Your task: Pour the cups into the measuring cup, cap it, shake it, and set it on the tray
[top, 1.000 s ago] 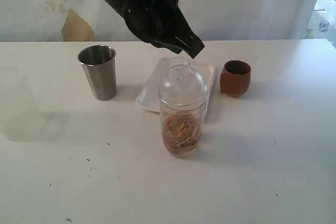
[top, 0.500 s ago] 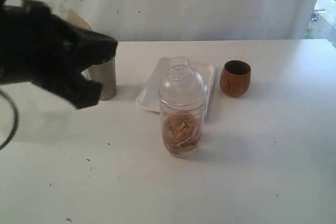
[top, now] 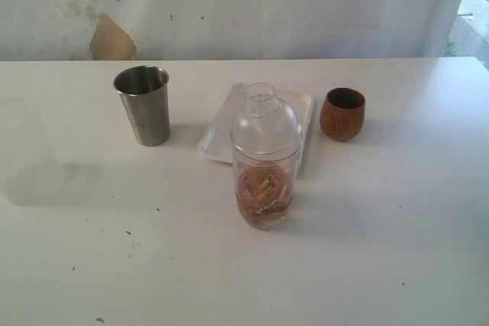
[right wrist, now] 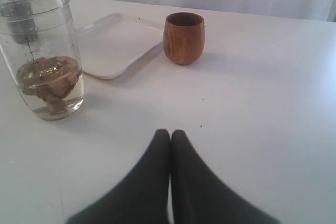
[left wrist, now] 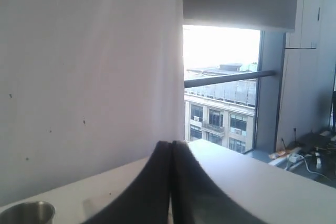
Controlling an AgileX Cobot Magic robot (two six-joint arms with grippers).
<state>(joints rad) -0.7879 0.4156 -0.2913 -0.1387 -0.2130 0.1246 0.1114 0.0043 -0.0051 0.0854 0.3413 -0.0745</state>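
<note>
The measuring cup (top: 264,166) stands nearest on the white table (top: 382,250), just in front of the tray (top: 216,132) and not yet on it. It is clear, smooth plastic, straight-walled, with brown chunks in a little liquid at the bottom and a domed clear lid (top: 264,121) seated on top. With the lid on, shaking looks like the step in hand.

To do it well, a gripper should open wide and take the straight wall below the dome, squarely, since slick plastic will slip in a light pinch. The dome's narrow neck looks open, though I cannot be sure, so shake gently and keep it upright.

Neither arm is at the cup. The right gripper (right wrist: 170,134) has its dark fingers pressed together and empty, and so does the left gripper (left wrist: 171,145).

Further back, well apart, stand the tapered, brushed steel tumbler (top: 144,104) on the left and the round-bellied, grained wooden cup (top: 342,114) on the right.
</note>
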